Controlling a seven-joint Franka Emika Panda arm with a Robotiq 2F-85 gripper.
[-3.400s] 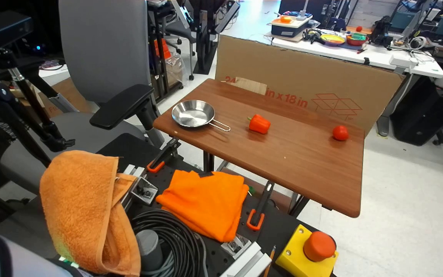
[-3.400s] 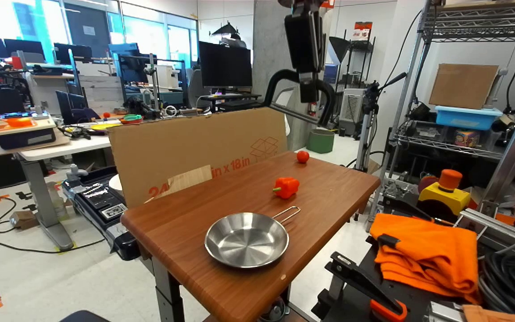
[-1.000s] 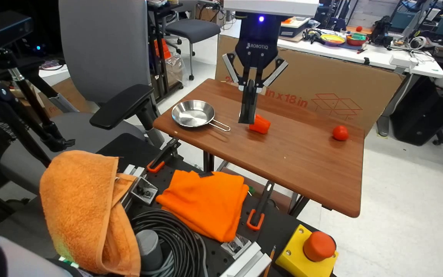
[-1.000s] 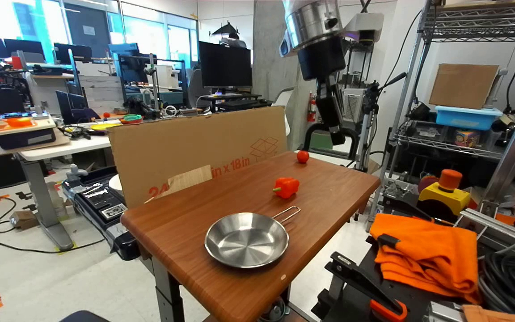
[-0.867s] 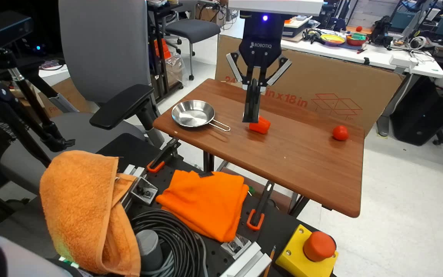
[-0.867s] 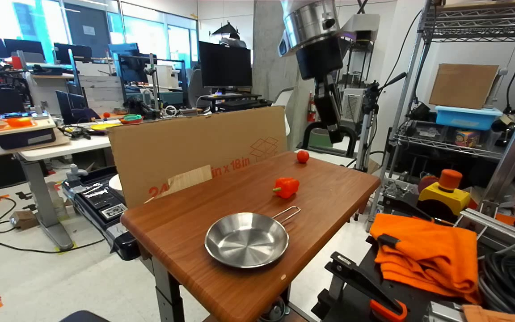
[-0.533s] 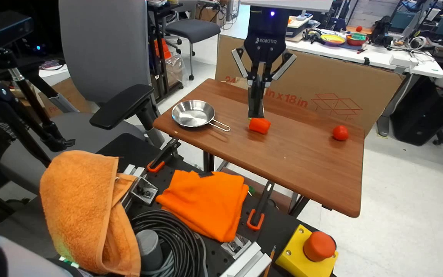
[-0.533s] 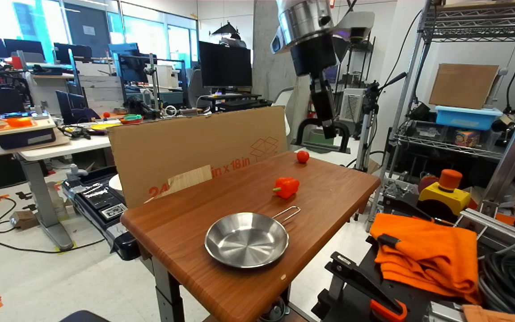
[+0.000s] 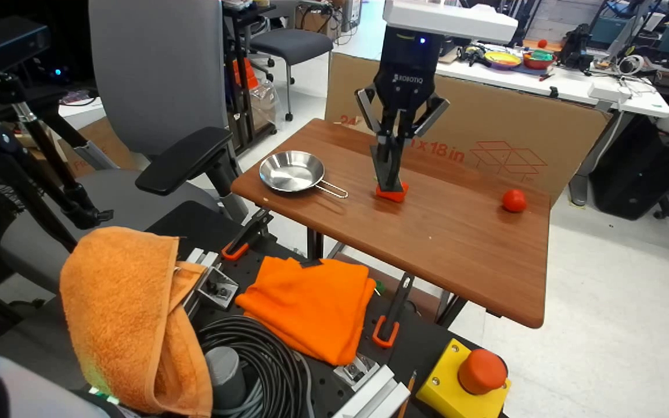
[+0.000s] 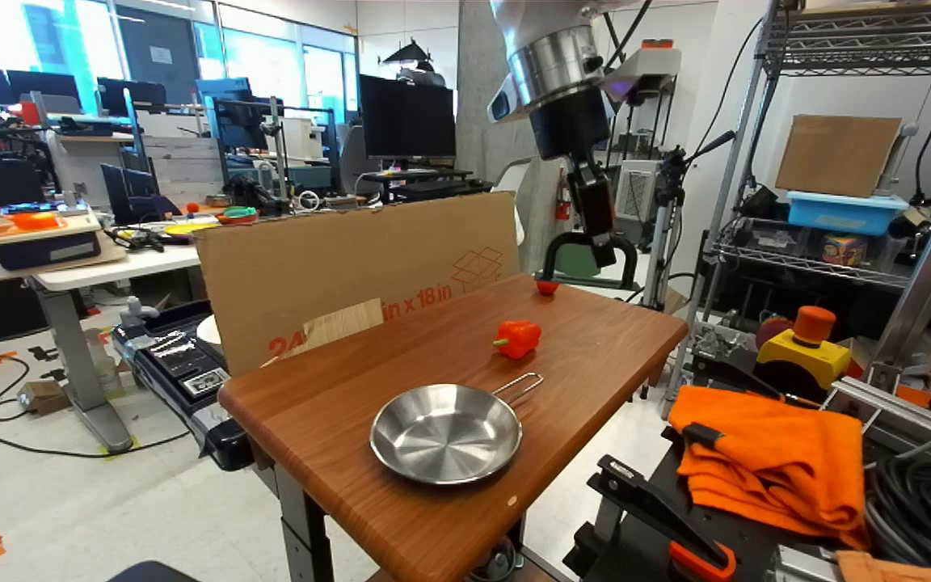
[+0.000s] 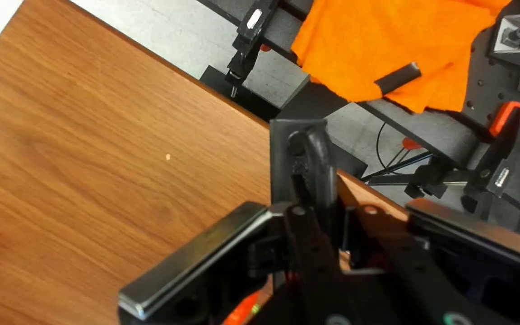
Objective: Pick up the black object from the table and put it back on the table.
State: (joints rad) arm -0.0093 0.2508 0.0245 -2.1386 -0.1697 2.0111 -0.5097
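The pincer (image 9: 391,152) seemingly pinched the black object (image 11: 302,167), best lowered gently onto the surface (image 9: 462,244), clear of the pepper (image 10: 519,339).

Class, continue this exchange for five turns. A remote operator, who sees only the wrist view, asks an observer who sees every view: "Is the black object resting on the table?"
Observer: No. Both exterior views together show the black object hanging clear above the table.
Operator: Is any cookware outside my picture?
Observer: Yes, a steel pan sits on the table, shown in both exterior views.
Operator: What stands along the table's long edge away from the orange cloth?
Observer: A brown cardboard panel, upright, also in both exterior views.
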